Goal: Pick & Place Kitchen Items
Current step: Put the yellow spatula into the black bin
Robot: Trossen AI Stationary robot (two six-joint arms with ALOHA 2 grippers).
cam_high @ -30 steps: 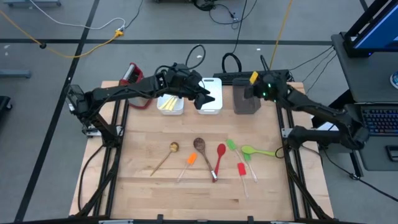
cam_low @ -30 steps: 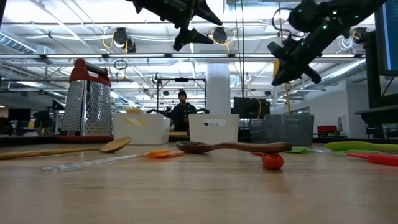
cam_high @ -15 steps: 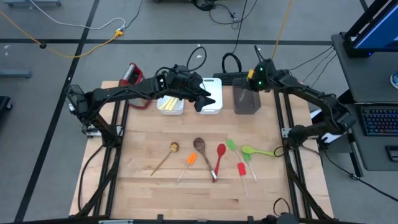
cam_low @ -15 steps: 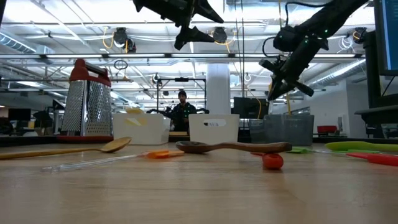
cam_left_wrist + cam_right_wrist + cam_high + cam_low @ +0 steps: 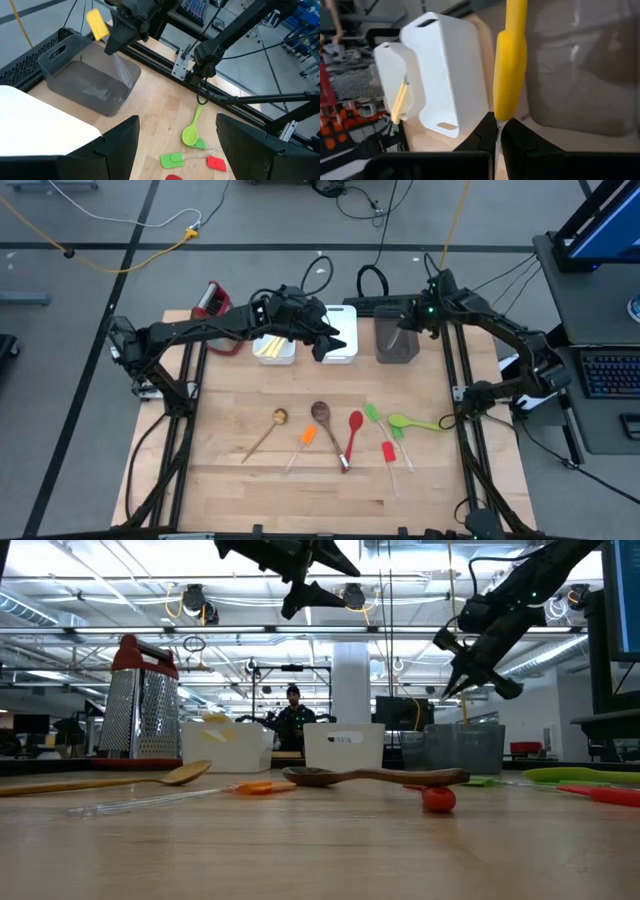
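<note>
So the right gripper (image 5: 497, 131), clamped on a yellow spatula (image 5: 509, 75), hangs over the grey bin (image 5: 396, 340), upper right of the high view. The left gripper (image 5: 322, 338) waits open over the white bins (image 5: 345, 352). Seven utensils (image 5: 352, 437) remain on the desk (image 5: 230, 470).

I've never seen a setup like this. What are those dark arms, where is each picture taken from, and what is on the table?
These are two robot arms at a wooden table. One camera looks down from above, one sits at table height, and one rides on each wrist. The right gripper is shut on a yellow spatula above the grey bin. The left gripper hangs open over the white bins. On the table lie wooden spoons, a red spoon, a lime-green spoon and small spatulas. A box grater stands at the back.
</note>
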